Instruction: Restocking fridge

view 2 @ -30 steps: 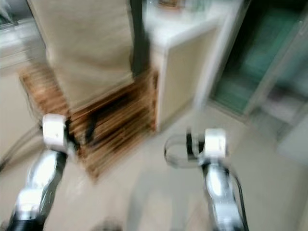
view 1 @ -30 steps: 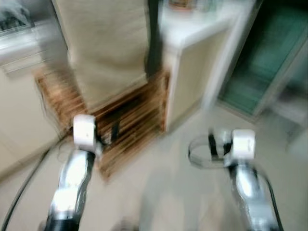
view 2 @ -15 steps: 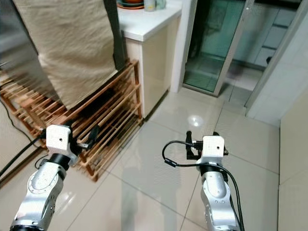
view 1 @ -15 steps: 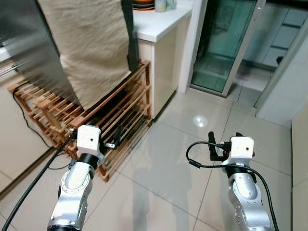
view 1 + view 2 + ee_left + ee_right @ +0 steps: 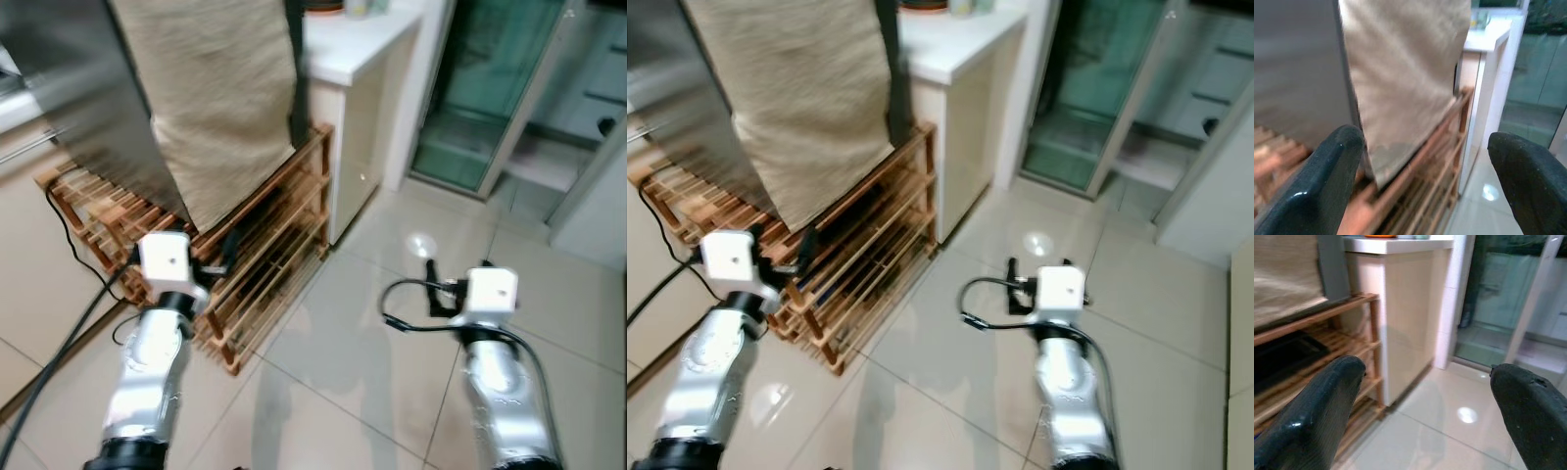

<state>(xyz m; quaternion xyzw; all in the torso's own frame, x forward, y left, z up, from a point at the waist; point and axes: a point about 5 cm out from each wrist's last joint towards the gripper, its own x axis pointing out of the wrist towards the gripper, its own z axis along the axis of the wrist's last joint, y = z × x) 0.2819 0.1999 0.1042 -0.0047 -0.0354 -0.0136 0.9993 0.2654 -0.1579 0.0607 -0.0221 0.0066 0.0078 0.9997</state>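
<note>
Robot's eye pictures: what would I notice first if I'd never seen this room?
Probably the big beige cloth hanging down over a wooden slatted rack on the robot's left. Next, the two silver arms reaching out, left gripper by the rack, right gripper over shiny floor tiles, both open and empty.

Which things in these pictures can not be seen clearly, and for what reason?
- Items on the white counter: cut off by the top edge of the eye views.
- Dark object on the wooden rack: in shade in the right wrist view, too blurred to identify.
- Whatever the beige cloth hangs over: covered.
- Room behind the glass door: dim behind tinted glass.
</note>
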